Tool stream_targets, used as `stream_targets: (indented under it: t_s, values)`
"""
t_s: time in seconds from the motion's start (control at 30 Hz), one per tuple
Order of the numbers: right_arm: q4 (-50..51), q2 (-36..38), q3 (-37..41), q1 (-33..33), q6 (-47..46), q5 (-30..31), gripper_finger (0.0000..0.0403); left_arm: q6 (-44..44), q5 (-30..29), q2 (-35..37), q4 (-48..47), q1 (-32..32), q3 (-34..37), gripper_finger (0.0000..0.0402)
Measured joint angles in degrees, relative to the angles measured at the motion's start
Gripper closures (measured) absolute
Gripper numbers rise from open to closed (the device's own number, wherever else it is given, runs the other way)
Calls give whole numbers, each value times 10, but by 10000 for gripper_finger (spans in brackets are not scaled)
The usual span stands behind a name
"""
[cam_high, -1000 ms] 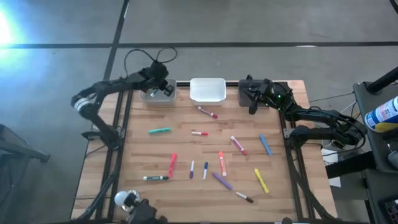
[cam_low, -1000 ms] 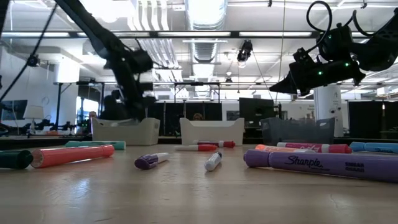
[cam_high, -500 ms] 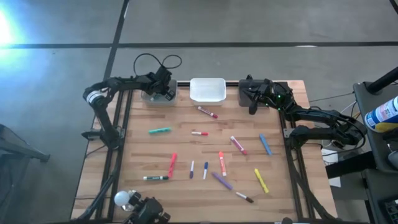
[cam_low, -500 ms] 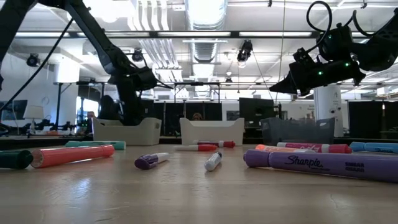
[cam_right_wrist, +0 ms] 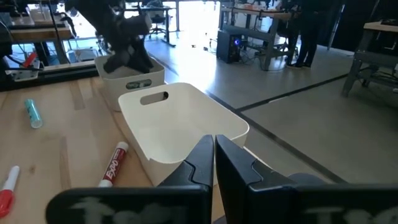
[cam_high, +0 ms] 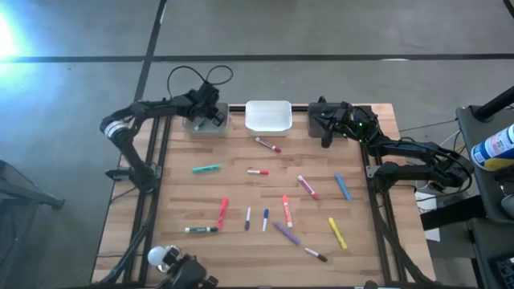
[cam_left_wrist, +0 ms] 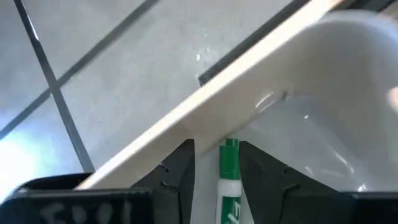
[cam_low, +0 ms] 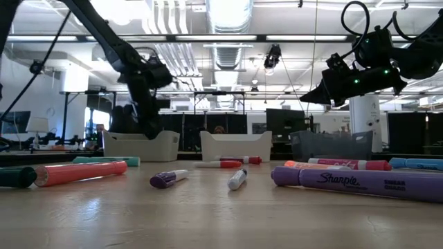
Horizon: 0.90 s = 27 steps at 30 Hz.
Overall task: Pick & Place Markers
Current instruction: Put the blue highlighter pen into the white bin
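A wooden slatted surface [cam_high: 241, 201] carries a dozen slim capped markers [cam_high: 286, 210] and three small smooth rectangular bins, while the left tool [cam_left_wrist: 216, 167] has released a green-and-white marker [cam_left_wrist: 229, 180] into the clear bin [cam_high: 206, 123], and the right tool [cam_right_wrist: 214, 154] hangs clenched, empty, above the black bin [cam_high: 337, 119].

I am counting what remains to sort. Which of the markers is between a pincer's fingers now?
None is held: the green marker with the white barrel has been released into the clear bin; the others lie on the table.
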<state>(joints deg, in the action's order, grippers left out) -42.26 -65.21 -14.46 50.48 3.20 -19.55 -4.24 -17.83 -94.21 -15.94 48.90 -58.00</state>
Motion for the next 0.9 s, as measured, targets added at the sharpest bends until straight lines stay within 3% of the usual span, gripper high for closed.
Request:
stream_targets:
  t_s: [0.23,0.4,0.57,0.73,0.9]
  values:
    - [0,0,0,0,-1,0,390,-1,11,95,-48,-12,1,295]
    - [0,0,0,0,-1,0,390,4,44,150,-30,-64,35,323]
    - [-1,0,0,0,-2,0,390,19,49,178,78,-143,113,355]
    - [-1,0,-1,0,-4,0,390,39,54,183,271,-221,210,384]
    - [-1,0,-4,0,-37,0,390,95,54,181,437,-249,289,400]
